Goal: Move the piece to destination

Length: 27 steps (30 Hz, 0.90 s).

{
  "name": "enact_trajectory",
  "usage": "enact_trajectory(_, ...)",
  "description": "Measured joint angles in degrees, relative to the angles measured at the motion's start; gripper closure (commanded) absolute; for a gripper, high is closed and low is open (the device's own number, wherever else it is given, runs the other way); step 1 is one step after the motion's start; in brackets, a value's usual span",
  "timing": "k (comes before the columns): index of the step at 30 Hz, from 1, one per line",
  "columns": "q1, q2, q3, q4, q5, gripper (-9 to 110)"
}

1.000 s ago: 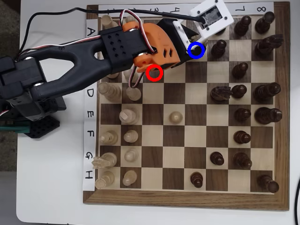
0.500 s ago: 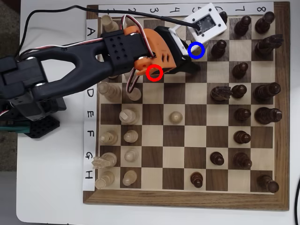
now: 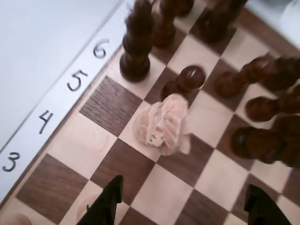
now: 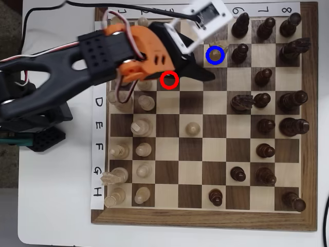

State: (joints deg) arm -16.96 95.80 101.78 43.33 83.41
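Note:
The piece (image 3: 161,124), a light tan knight with an uneven head, stands upright and free on a light square. In the overhead view the piece (image 4: 218,48) sits inside the blue ring of the destination (image 4: 215,55). My gripper (image 3: 185,206) is open, its two black fingertips (image 3: 110,201) low in the wrist view, short of the piece and not touching it. Seen from overhead, the gripper (image 4: 204,63) lies just left of the ring, partly hidden under the orange wrist.
A dark pawn (image 4: 240,51) stands one square right of the destination, with more dark pieces (image 4: 263,77) beyond. A red ring (image 4: 169,80) marks a square under the arm. Pale pawns (image 4: 144,149) fill the left columns, and one (image 4: 192,128) stands mid-board.
The arm has drawn back to the left and up. The piece, hidden under the gripper before, now shows standing alone in the blue ring.

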Motion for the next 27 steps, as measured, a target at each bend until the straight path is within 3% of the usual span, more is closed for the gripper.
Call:
enact_trajectory(6, 1.3, 10.9, -0.1, 1.2, -6.3, 80)
enact_trajectory(12, 7.7, 24.7, -1.4, 3.1, -19.9, 100)
enact_trajectory(17, 22.2, 37.4, -3.3, 6.0, -36.7, 101)
enact_trajectory(22, 28.8, 41.3, -5.8, 9.8, -42.0, 101)
enact_trajectory(27, 50.4, 44.2, -15.1, 24.4, -53.1, 101)
